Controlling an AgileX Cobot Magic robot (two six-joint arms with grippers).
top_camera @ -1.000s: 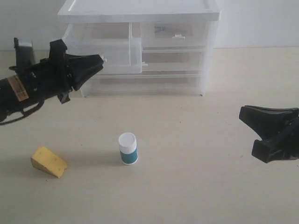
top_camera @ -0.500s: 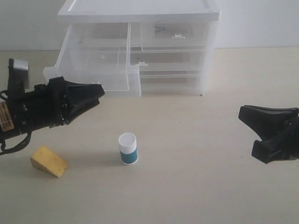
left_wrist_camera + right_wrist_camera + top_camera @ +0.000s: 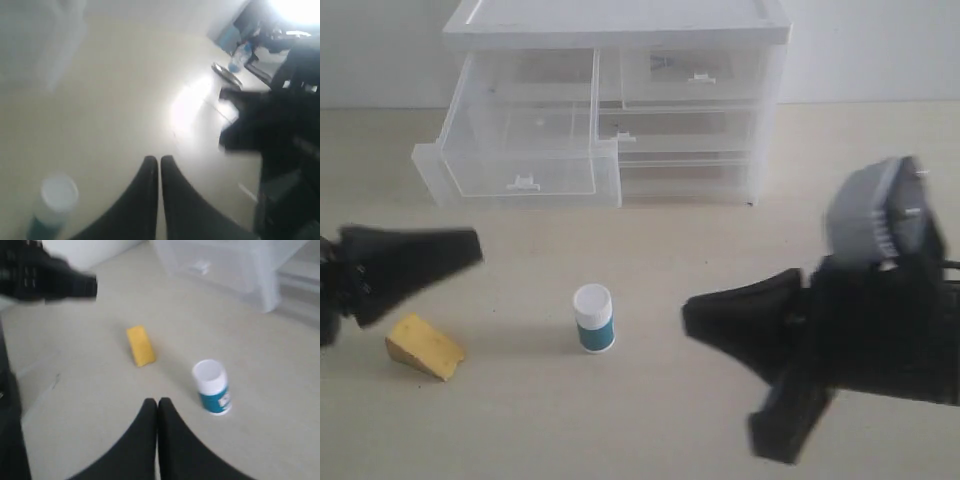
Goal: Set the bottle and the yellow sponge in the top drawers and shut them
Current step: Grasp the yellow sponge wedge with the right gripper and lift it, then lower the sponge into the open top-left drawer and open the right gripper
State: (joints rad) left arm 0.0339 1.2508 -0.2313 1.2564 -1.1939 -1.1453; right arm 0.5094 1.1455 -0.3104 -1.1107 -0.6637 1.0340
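Bottle (image 3: 593,318) stands upright on the table (image 3: 840,170), touching nothing. Looks light, rigid, slick and tippy, so pinch it across the middle. Yellow sponge (image 3: 423,347) lies to its left: soft foam, squeeze lightly on the flat sides. Left gripper (image 3: 470,246) near the sponge, right gripper (image 3: 690,313) beside the bottle, both clenched on nothing. Left top drawer (image 3: 520,150) open, right top drawer (image 3: 695,76) closed
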